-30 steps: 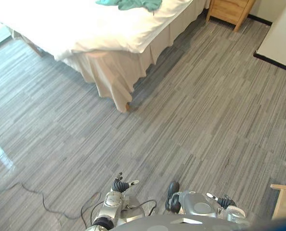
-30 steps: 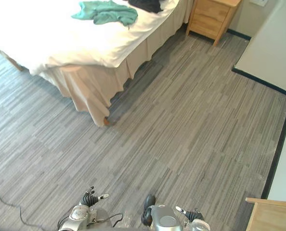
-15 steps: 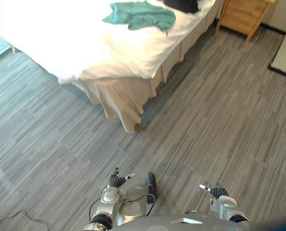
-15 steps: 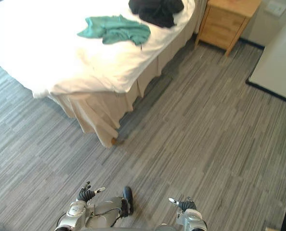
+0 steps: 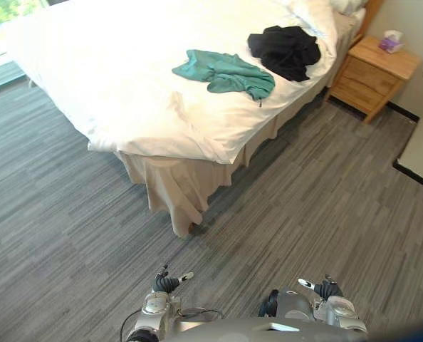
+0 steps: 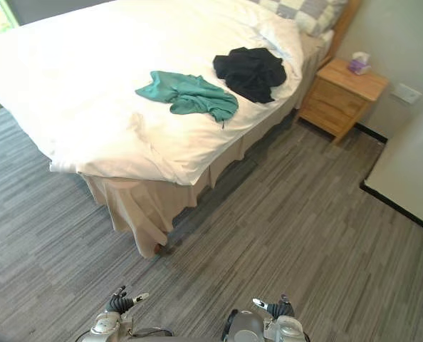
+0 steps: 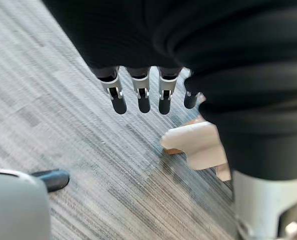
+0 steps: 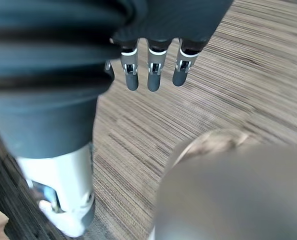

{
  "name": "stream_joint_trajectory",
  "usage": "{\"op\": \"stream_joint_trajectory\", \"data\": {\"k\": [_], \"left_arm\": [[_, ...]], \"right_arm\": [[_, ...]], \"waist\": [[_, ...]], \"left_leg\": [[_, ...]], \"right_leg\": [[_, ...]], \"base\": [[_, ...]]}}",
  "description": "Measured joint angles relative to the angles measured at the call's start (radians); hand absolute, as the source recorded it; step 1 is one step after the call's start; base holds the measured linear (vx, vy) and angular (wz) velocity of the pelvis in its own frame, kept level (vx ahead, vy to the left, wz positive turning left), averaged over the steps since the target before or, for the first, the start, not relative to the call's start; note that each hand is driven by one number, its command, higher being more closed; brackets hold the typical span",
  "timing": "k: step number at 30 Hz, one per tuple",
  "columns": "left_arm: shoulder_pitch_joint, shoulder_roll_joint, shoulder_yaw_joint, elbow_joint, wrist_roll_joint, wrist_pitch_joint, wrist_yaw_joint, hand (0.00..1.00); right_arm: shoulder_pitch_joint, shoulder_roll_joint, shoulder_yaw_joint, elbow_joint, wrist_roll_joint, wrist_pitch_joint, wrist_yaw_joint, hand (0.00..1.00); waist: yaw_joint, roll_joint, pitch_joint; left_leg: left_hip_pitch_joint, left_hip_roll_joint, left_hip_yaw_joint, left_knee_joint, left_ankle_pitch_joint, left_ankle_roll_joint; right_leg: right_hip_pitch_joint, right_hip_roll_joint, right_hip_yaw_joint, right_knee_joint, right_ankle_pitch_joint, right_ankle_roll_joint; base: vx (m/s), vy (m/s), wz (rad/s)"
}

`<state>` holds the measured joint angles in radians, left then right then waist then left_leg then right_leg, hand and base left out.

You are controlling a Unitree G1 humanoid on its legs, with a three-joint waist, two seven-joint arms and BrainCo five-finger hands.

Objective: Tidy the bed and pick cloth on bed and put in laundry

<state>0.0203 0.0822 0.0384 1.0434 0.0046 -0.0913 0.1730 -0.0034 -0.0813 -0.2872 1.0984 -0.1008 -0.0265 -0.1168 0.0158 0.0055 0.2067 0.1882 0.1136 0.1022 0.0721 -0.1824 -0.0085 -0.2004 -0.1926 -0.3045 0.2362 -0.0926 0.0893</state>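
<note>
On the bed (image 5: 69, 64), over a white duvet (image 5: 169, 121) rumpled toward the near corner:
- Green cloth (image 5: 226, 73): crumpled, lying on the duvet near the bed's right edge, in neither hand.
- Black cloth (image 5: 286, 50): bunched, just beyond the green cloth and apart from it, nearer the head end.
- Pillow (image 6: 307, 11): checked cover, cut off by the top edge of the right eye view.

Below the mattress:
- Bed skirt (image 5: 176, 192): beige, hanging in folds to the floor at the near corner.

Beside the head of the bed:
- Nightstand (image 5: 372, 75): wood, drawer fronts facing the room.
- Tissue box (image 5: 391, 41): standing on the nightstand, its print too small to read.
- Wall plate (image 6: 409, 92): on the wall by the nightstand, any marking on it too small to make out.

Between bed and robot:
- Floor (image 5: 325, 192): grey, finely striped.

At the bottom edge of the head views:
- Left hand (image 5: 165, 283): low over bare floor, well apart from the bed. In its wrist view the fingers (image 7: 141, 97) hang straight, side by side, with nothing in them. The pale beige shape past them is probably the bed skirt's corner, blurred.
- Right hand (image 5: 327, 288): also low over bare floor. In its wrist view the fingers (image 8: 153, 75) are straight and empty.
</note>
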Motion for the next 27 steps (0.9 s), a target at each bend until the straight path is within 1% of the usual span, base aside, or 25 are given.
{"op": "stream_joint_trajectory", "data": {"k": [1, 2, 3, 4, 5, 6, 7, 8, 9, 11, 12, 13, 14, 16, 17, 18, 19, 20, 21, 22, 23, 24, 25, 26, 27], "left_arm": [[0.000, 0.007, 0.000, 0.001, -0.011, -0.001, 0.000, 0.00], [-0.006, -0.012, 0.001, 0.012, -0.016, 0.000, 0.002, 0.00], [-0.009, -0.021, 0.003, 0.011, -0.016, -0.005, -0.001, 0.00], [-0.008, -0.037, 0.002, 0.012, -0.016, -0.008, -0.001, 0.00], [-0.005, -0.040, 0.009, 0.025, -0.019, -0.009, -0.001, 0.00], [-0.004, -0.039, 0.015, 0.031, -0.019, -0.010, -0.001, 0.00], [-0.002, -0.040, 0.037, 0.035, -0.023, -0.011, -0.001, 0.00], [0.005, -0.040, 0.063, 0.039, -0.026, -0.012, 0.000, 0.00], [0.010, -0.042, 0.080, 0.039, -0.028, -0.012, 0.000, 0.00], [0.016, -0.044, 0.104, 0.038, -0.033, -0.012, 0.001, 0.00], [0.016, -0.043, 0.120, 0.038, -0.035, -0.012, 0.001, 0.00], [0.016, -0.043, 0.124, 0.037, -0.038, -0.012, 0.002, 0.00], [0.017, -0.042, 0.123, 0.033, -0.055, -0.013, 0.001, 0.00], [0.022, -0.042, 0.122, 0.017, -0.081, -0.013, 0.002, 0.00], [0.025, -0.042, 0.122, 0.008, -0.085, -0.016, 0.001, 0.00], [0.034, -0.040, 0.121, -0.009, -0.102, -0.027, 0.000, 0.00], [0.035, -0.040, 0.120, -0.027, -0.103, -0.034, 0.000, 0.00], [0.034, -0.041, 0.120, -0.032, -0.104, -0.033, 0.000, 0.00], [0.034, -0.041, 0.121, -0.044, -0.104, -0.034, -0.001, 0.00], [0.037, -0.041, 0.121, -0.050, -0.114, -0.037, -0.001, 0.00], [0.041, -0.042, 0.118, -0.049, -0.112, -0.043, -0.001, 0.00], [0.046, -0.042, 0.119, -0.048, -0.114, -0.044, -0.002, 0.00], [0.039, -0.020, 0.122, -0.041, -0.112, -0.042, -0.002, 0.00], [0.041, -0.005, 0.125, -0.042, -0.113, -0.042, -0.002, 0.00], [0.039, 0.000, 0.125, -0.041, -0.112, -0.042, -0.002, 0.00]], "right_arm": [[0.005, 0.000, 0.015, 0.014, 0.000, 0.002, 0.000, 0.00], [-0.007, -0.024, 0.021, 0.032, 0.000, 0.011, 0.004, 0.00], [-0.012, -0.030, 0.020, 0.031, 0.000, 0.011, 0.003, 0.00], [-0.014, -0.036, 0.015, 0.033, 0.001, 0.014, 0.006, 0.00], [-0.008, -0.039, 0.021, 0.033, 0.001, 0.019, 0.010, 0.00], [-0.002, -0.039, 0.022, 0.034, 0.002, 0.019, 0.012, 0.00], [0.004, -0.041, 0.026, 0.034, 0.001, 0.019, 0.013, 0.00], [0.004, -0.045, 0.041, 0.038, 0.001, 0.019, 0.014, 0.00], [0.003, -0.046, 0.046, 0.038, 0.001, 0.018, 0.014, 0.00], [0.006, -0.047, 0.054, 0.043, 0.001, 0.018, 0.014, 0.00], [0.007, -0.047, 0.062, 0.054, 0.001, 0.017, 0.012, 0.00], [0.008, -0.046, 0.065, 0.060, 0.001, 0.017, 0.013, 0.00], [0.015, -0.046, 0.065, 0.065, 0.001, 0.017, 0.012, 0.00], [0.033, -0.046, 0.065, 0.071, 0.002, 0.009, 0.012, 0.00], [0.036, -0.044, 0.067, 0.071, 0.001, 0.008, 0.013, 0.00], [0.032, -0.031, 0.070, 0.071, 0.002, 0.008, 0.013, 0.00], [0.025, -0.033, 0.071, 0.076, 0.002, 0.008, 0.013, 0.00], [0.013, -0.036, 0.067, 0.079, 0.002, 0.008, 0.013, 0.00], [0.001, -0.041, 0.064, 0.080, 0.002, 0.009, 0.013, 0.00], [-0.002, -0.047, 0.063, 0.085, 0.002, 0.009, 0.014, 0.00], [0.001, -0.055, 0.062, 0.080, 0.002, 0.008, 0.015, 0.00], [0.001, -0.060, 0.060, 0.076, 0.001, 0.008, 0.017, 0.00], [-0.002, -0.028, 0.064, 0.077, 0.001, 0.009, 0.020, 0.00], [-0.005, -0.004, 0.065, 0.074, 0.001, 0.007, 0.024, 0.00], [-0.009, 0.001, 0.065, 0.074, 0.001, 0.007, 0.024, 0.00]], "waist": [[0.000, -0.029, -0.001], [0.010, 0.008, 0.008], [0.014, 0.015, 0.010], [0.013, 0.026, 0.016], [0.002, 0.028, 0.017], [0.002, 0.030, 0.015], [0.004, 0.031, 0.012], [0.003, 0.045, -0.004], [0.002, 0.048, -0.008], [0.000, 0.047, -0.012], [0.000, 0.043, -0.016], [0.001, 0.038, -0.020], [0.001, 0.033, -0.023], [0.002, 0.020, -0.030], [0.010, 0.014, -0.032], [0.031, -0.011, -0.031], [0.031, -0.015, -0.029], [0.028, -0.016, -0.027], [0.028, -0.020, -0.024], [0.033, -0.018, -0.022], [0.032, 0.009, -0.023], [0.034, 0.026, -0.021], [0.033, 0.000, -0.025], [0.041, -0.029, -0.029], [0.044, -0.032, -0.025]], "left_leg": [[0.018, -0.006, -0.027, 0.000, -0.027, -0.045], [0.027, 0.028, -0.040, -0.005, -0.034, -0.071], [0.018, 0.035, -0.040, 0.001, -0.025, -0.080], [0.023, 0.044, -0.042, 0.002, -0.009, -0.076], [0.047, 0.058, -0.057, 0.000, 0.006, -0.085], [0.056, 0.066, -0.065, -0.001, 0.008, -0.087], [0.077, 0.082, -0.069, -0.005, 0.009, -0.089], [0.075, 0.102, -0.087, -0.001, 0.013, -0.095], [0.073, 0.113, -0.102, 0.002, 0.019, -0.104], [0.055, 0.132, -0.137, 0.021, 0.028, -0.118], [0.020, 0.141, -0.171, 0.059, 0.039, -0.116], [-0.001, 0.141, -0.186, 0.086, 0.052, -0.123], [-0.038, 0.139, -0.199, 0.144, 0.076, -0.127], [-0.100, 0.139, -0.150, 0.285, 0.122, -0.158], [-0.126, 0.138, -0.124, 0.339, 0.140, -0.166], [-0.182, 0.142, -0.038, 0.435, 0.104, -0.171], [-0.237, 0.137, 0.059, 0.500, -0.012, -0.153], [-0.272, 0.124, 0.097, 0.526, -0.048, -0.136], [-0.326, 0.094, 0.151, 0.540, -0.078, -0.104], [-0.375, 0.043, 0.223, 0.490, -0.079, -0.074], [-0.384, -0.001, 0.277, 0.344, 0.033, -0.031], [-0.383, -0.004, 0.312, 0.302, 0.047, 0.061], [-0.362, -0.033, 0.327, 0.274, 0.041, 0.062], [-0.359, -0.054, 0.330, 0.236, 0.051, 0.067], [-0.355, -0.059, 0.329, 0.221, 0.058, 0.070]], "right_leg": [[0.002, -0.009, 0.064, -0.124, 0.171, 0.007], [0.021, 0.025, 0.057, -0.111, 0.185, -0.001], [0.016, 0.029, 0.048, -0.094, 0.161, -0.014], [-0.002, 0.029, 0.043, -0.009, 0.084, -0.025], [-0.003, 0.029, 0.031, 0.076, 0.004, -0.034], [-0.003, 0.030, 0.028, 0.112, -0.029, -0.036], [0.001, 0.033, 0.018, 0.167, -0.079, -0.041], [0.002, 0.037, -0.007, 0.203, -0.117, -0.043], [0.009, 0.040, -0.023, 0.211, -0.135, -0.045], [0.031, 0.043, -0.062, 0.213, -0.147, -0.062], [0.061, 0.044, -0.096, 0.195, -0.150, -0.067], [0.080, 0.045, -0.106, 0.175, -0.149, -0.067], [0.132, 0.046, -0.129, 0.126, -0.147, -0.070], [0.237, 0.043, -0.171, 0.039, -0.141, -0.069], [0.263, 0.035, -0.184, 0.019, -0.139, -0.070], [0.300, 0.015, -0.189, -0.012, -0.138, -0.071], [0.339, 0.001, -0.190, -0.036, -0.138, -0.071], [0.355, -0.009, -0.193, -0.042, -0.138, -0.071], [0.374, -0.027, -0.202, -0.046, -0.138, -0.068], [0.393, -0.045, -0.214, -0.045, -0.132, -0.058], [0.419, -0.031, -0.227, -0.043, -0.129, -0.029], [0.426, -0.011, -0.222, -0.039, -0.134, -0.017], [0.431, -0.034, -0.194, -0.050, -0.165, 0.008], [0.413, -0.028, -0.150, -0.081, -0.161, 0.008], [0.411, -0.016, -0.132, -0.100, -0.156, 0.014]], "base": [[0.38, -0.407, 0.62], [0.34, -0.389, 0.53], [0.27, -0.345, 0.28], [0.22, -0.282, 0.46], [0.23, -0.292, 0.52], [0.25, -0.276, 0.48], [0.32, -0.293, 0.42], [0.32, -0.261, 0.46], [0.26, -0.192, 0.46], [0.22, -0.142, 0.59], [0.26, -0.145, 0.80], [0.28, -0.129, 1.05], [0.29, -0.110, 1.14], [0.30, -0.112, 1.06], [0.23, -0.063, 0.68], [0.22, -0.007, 0.67], [0.20, 0.029, 0.70], [0.20, 0.101, 0.70], [0.15, 0.127, 0.65], [0.24, 0.252, 0.65], [0.20, 0.239, 0.45], [0.25, 0.265, 0.48], [0.19, 0.147, 0.30], [0.19, 0.108, 0.28], [0.14, 0.044, 0.04]]}}
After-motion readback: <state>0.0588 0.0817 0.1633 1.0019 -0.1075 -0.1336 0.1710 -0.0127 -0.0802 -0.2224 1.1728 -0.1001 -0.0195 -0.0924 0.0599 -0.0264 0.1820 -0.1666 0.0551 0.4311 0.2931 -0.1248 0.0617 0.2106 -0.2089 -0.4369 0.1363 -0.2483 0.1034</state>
